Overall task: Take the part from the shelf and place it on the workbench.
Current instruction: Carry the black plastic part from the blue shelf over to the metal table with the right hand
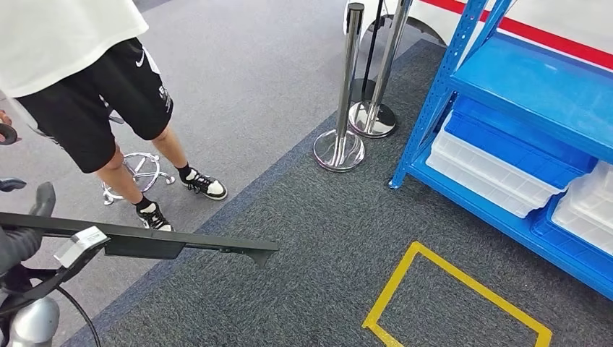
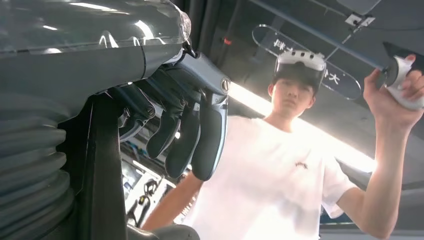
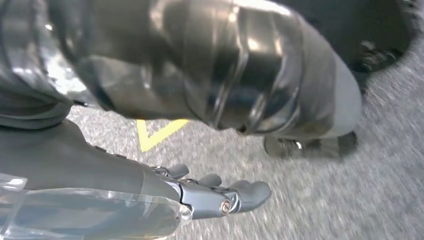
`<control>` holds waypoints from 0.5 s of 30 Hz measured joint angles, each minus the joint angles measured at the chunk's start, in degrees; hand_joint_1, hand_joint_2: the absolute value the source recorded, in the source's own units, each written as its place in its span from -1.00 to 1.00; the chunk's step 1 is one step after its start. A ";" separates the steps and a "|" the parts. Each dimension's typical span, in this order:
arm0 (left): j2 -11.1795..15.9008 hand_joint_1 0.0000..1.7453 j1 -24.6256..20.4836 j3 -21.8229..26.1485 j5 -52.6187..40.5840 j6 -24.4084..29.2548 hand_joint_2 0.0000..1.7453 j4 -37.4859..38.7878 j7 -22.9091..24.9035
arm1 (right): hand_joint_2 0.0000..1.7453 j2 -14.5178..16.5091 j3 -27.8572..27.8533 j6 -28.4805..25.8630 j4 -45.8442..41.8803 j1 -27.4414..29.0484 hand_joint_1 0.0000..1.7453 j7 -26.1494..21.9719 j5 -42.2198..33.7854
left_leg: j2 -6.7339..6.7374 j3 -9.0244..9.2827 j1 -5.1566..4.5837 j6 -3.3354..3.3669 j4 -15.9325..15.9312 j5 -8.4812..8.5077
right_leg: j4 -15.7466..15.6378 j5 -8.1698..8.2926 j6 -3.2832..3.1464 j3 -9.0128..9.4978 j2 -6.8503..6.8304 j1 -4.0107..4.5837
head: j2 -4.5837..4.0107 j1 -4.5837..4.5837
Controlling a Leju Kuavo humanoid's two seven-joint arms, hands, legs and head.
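A long, flat black part [image 1: 155,243] with a white label near its held end reaches from the lower left toward the middle of the carpet. My left hand [image 1: 19,244] grips it at that end and holds it roughly level above the floor. In the left wrist view the fingers [image 2: 190,142] curl beside the part's dark bar [image 2: 102,175]. My right hand [image 3: 212,192] hangs above the grey carpet with its fingers loosely stretched out and nothing in them. The blue shelf [image 1: 531,90] stands at the right.
White bins [image 1: 488,173] sit on the shelf's bottom level. Two chrome stanchions [image 1: 341,144] stand left of the shelf. A yellow square outline [image 1: 457,278] marks the carpet. A person [image 1: 87,87] in a white shirt and black shorts stands close on the left, with a stool base [image 1: 141,172] behind their legs.
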 joint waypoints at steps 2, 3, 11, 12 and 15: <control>0.20 1.00 0.05 -0.02 -0.17 0.00 1.00 -0.17 0.48 | -1.00 0.04 0.10 0.11 -0.60 -0.05 -1.00 0.05 0.02 | 3.55 -2.77 0.16 -0.44 6.08 -3.34 | -0.35 0.15 -0.52 0.17 -1.41 0.19 | 0.00 -0.01; 0.27 1.00 0.06 -0.05 -0.36 0.00 1.00 -0.20 0.99 | -1.00 0.05 0.16 0.05 -0.81 -0.05 -1.00 0.10 0.04 | 4.33 -4.60 0.38 -0.66 10.00 -5.05 | -0.32 0.11 -0.63 0.18 -2.15 0.36 | 0.00 -0.01; 0.90 1.00 0.49 -0.16 -0.97 0.00 1.00 -0.65 1.15 | -1.00 0.48 0.61 -0.07 -1.57 -0.33 -1.00 0.36 0.33 | 9.24 1.49 -0.25 0.31 -1.27 0.33 | 0.13 -1.14 0.38 1.05 -7.36 1.10 | 0.00 -0.01; 0.95 1.00 0.54 -0.16 -1.00 0.00 1.00 -0.72 1.16 | -1.00 0.50 0.68 -0.05 -1.62 -0.45 -1.00 0.40 0.38 | 8.73 1.43 -0.45 0.63 -1.33 0.42 | 0.06 -1.18 0.63 1.14 -7.87 1.21 | 0.00 -0.01; 1.08 1.00 0.59 -0.17 -1.19 0.00 1.00 -1.03 1.57 | -1.00 0.55 0.85 0.01 -1.82 -0.78 -1.00 0.52 0.54 | 6.73 1.46 -0.17 1.56 -2.08 0.97 | 0.91 -2.29 1.41 1.17 -7.28 0.97 | 0.00 0.00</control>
